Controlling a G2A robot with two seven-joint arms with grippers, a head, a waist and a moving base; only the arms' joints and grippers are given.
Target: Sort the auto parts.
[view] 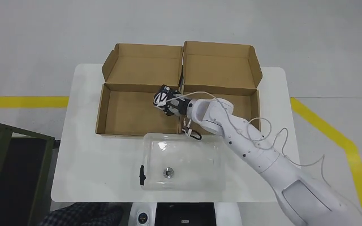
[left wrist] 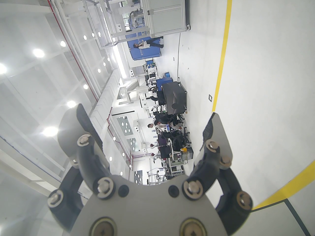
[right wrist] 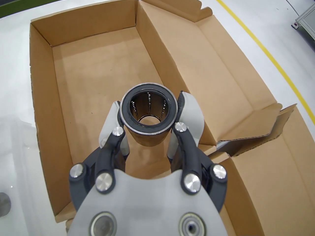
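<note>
Black-ringed bearing sleeve [right wrist: 147, 130] is pinched between your right gripper's [right wrist: 149, 110] jaws. It hangs over the cardboard box [right wrist: 81, 79] nearer the table's [view: 85, 169] far left corner, close to that box's right wall. Your left gripper [left wrist: 147, 116] has its jaws spread, holding nothing. By the table's near edge, a clear bin [view: 148, 148] holds a small round metal part [view: 167, 173].

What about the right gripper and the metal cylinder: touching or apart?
Touching. The right wrist view shows the right gripper clamped on the metal cylinder, fingers pressed against both sides.
</note>
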